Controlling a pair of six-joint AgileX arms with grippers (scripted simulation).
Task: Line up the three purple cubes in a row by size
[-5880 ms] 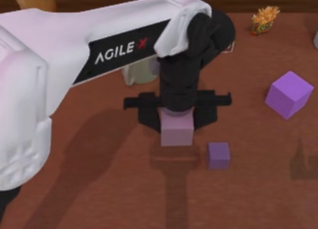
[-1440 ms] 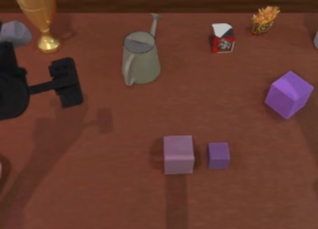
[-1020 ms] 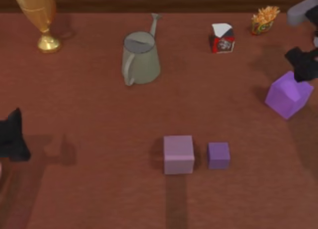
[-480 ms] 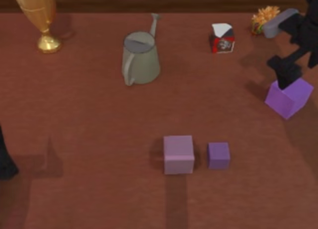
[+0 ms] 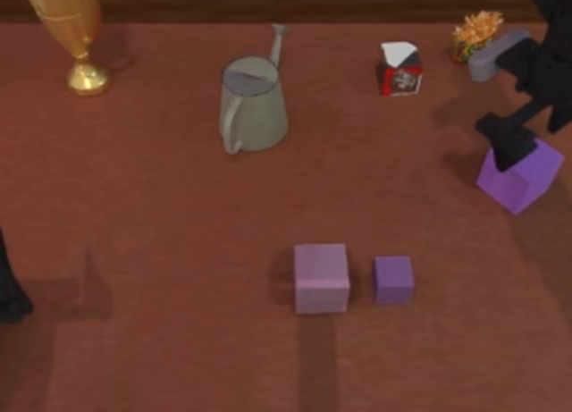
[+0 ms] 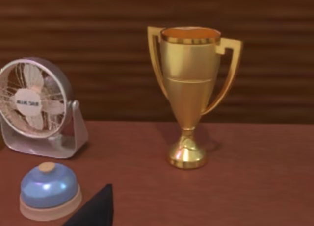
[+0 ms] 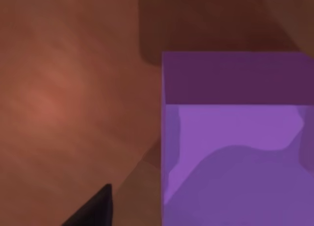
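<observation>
A rendered tabletop set rather than any real room: a reddish-brown wooden surface (image 5: pixel 161 251) backed by a dark slatted wall (image 6: pixel 98 49). Near the gold trophy (image 6: pixel 189 93) stand unrelated props: a desk fan (image 6: pixel 37 108), a call bell (image 6: pixel 49 189), and a watering can (image 5: pixel 255 99).

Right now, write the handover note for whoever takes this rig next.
Right gripper: over the large bright purple cube at the table's right edge; no grasp visible.
Left arm: parked at the table's left edge.
Medium pale lilac cube and small dark violet cube: side by side at centre front with a narrow gap, medium on the left.
Done: two cubes are lined up.
Left: grasp the large cube and probably set it left of the medium one to complete the size order. The watering can and carton stand farther back, clear of the row.
</observation>
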